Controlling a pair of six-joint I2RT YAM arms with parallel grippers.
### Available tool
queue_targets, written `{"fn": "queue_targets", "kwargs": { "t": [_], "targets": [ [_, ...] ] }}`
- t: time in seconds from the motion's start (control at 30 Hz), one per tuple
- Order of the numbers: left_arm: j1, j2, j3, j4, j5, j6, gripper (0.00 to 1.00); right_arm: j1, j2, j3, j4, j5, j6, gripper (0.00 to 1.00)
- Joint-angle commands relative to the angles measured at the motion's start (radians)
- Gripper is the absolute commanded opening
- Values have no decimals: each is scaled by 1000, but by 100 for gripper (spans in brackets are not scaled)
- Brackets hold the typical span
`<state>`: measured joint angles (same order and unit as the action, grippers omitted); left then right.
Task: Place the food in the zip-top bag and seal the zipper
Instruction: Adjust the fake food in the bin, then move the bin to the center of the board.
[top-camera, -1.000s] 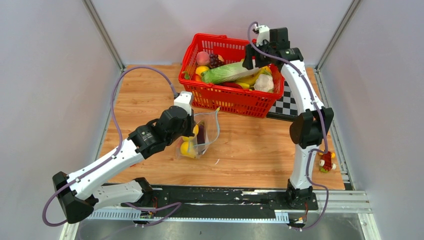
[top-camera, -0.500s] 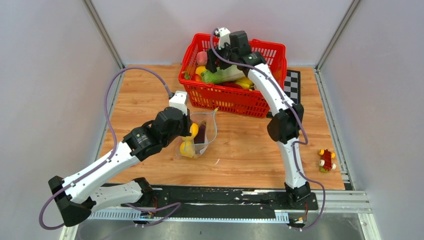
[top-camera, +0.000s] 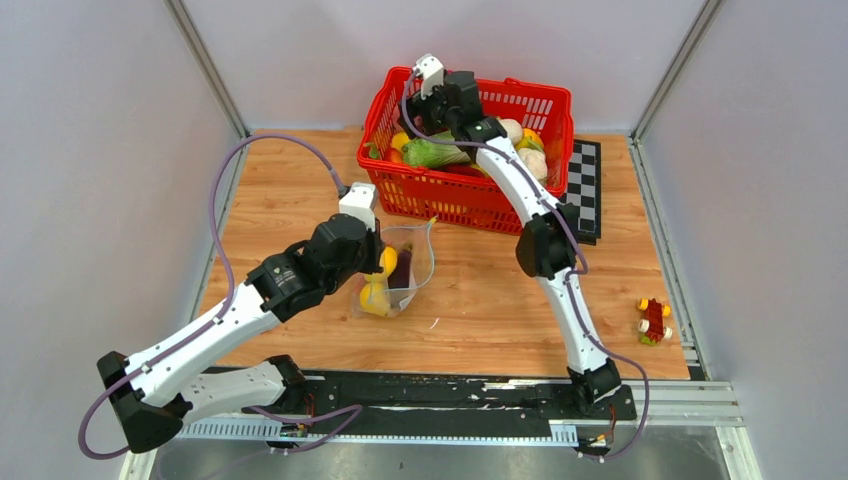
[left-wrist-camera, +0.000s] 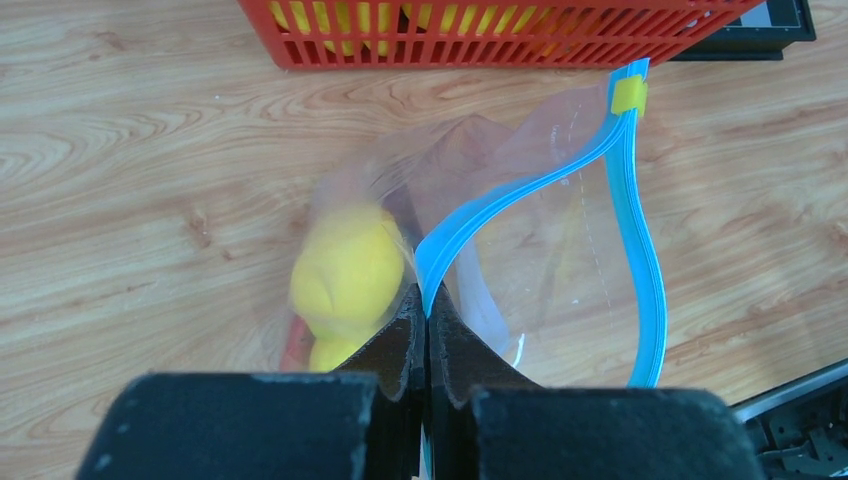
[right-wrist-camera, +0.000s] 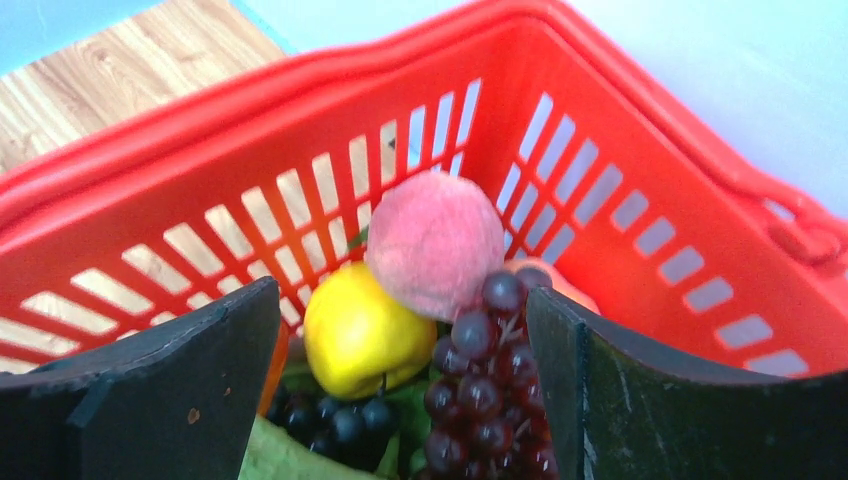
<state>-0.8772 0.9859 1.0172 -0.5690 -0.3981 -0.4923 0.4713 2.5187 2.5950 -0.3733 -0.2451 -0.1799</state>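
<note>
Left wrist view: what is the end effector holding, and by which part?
The left end effector is shut on the clear crinkly zip-top plastic bag, pinching its light teal zipper strip at the mouth edge.

Wears white shells on both arms (top-camera: 215, 325) (top-camera: 570, 315), rounded black housings at joints. Trails a purple cable (top-camera: 218, 215) along each. Carries a white camera box (top-camera: 360, 200) at each wrist. Ends in black grippers (left-wrist-camera: 427, 300) (right-wrist-camera: 400, 290) with blocky, scuffed matte fingers (right-wrist-camera: 150, 400). Stands on black bases (top-camera: 140, 415).
</note>
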Motion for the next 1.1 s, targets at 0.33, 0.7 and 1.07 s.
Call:
{"fn": "queue_targets", "kwargs": {
  "t": [0.33, 0.7, 1.07],
  "targets": [
    [-1, 6, 51, -33, -62, 17, 0, -2, 83, -19, 56, -6, -48, 87],
    [0, -21, 46, -60, -114, 24, 0, -3, -387, -661, -71, -35, -122, 89],
    [0, -52, 25, -63, -124, 23, 0, -5, -691, -1181, -116, -81, -151, 91]
  ]
}}
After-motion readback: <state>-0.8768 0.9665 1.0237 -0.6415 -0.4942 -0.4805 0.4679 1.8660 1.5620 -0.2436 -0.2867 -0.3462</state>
